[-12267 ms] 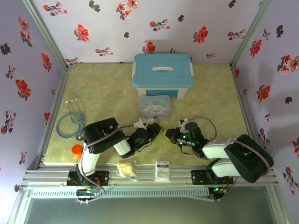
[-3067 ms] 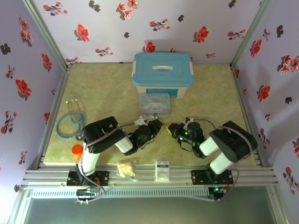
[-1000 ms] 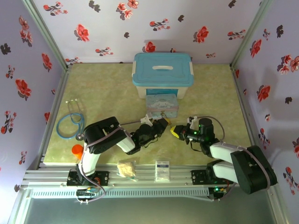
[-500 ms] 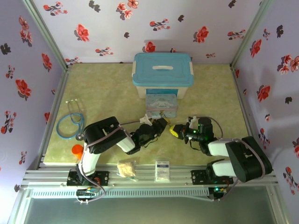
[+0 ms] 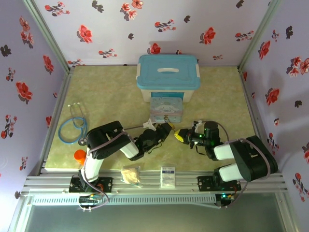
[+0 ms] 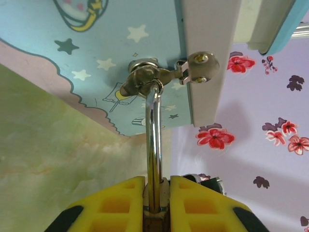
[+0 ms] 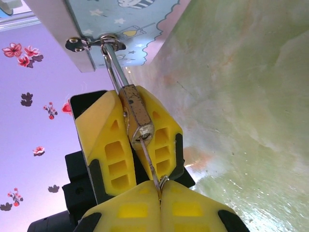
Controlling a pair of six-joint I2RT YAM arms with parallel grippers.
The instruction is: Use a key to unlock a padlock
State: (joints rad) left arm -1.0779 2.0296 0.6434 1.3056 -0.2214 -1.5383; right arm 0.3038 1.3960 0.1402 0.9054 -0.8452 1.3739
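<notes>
Left tool: your left tool [image 6: 157, 183] is clamped tight on the padlock [image 7: 136, 116], one yellow finger on each flank of its brass body.
Right tool: your right tool [image 7: 160, 192] is pinched closed on the key [image 7: 148, 162], gripping it at the head end.
Key: the thin blade runs from your right fingertips up to the end of the lock body. You cannot tell how deep it sits.
Padlock: held between your two tools, which face each other tip to tip. Its silver shackle passes through the hasp [image 6: 145, 77].
Hasp: on the front of the blue tin [image 6: 72, 48].
Tin: on the bench [image 5: 111, 92], just in front of the box [image 5: 168, 73].
Stethoscope [image 5: 72, 126]: at the bench's left side, well apart from your tools.
</notes>
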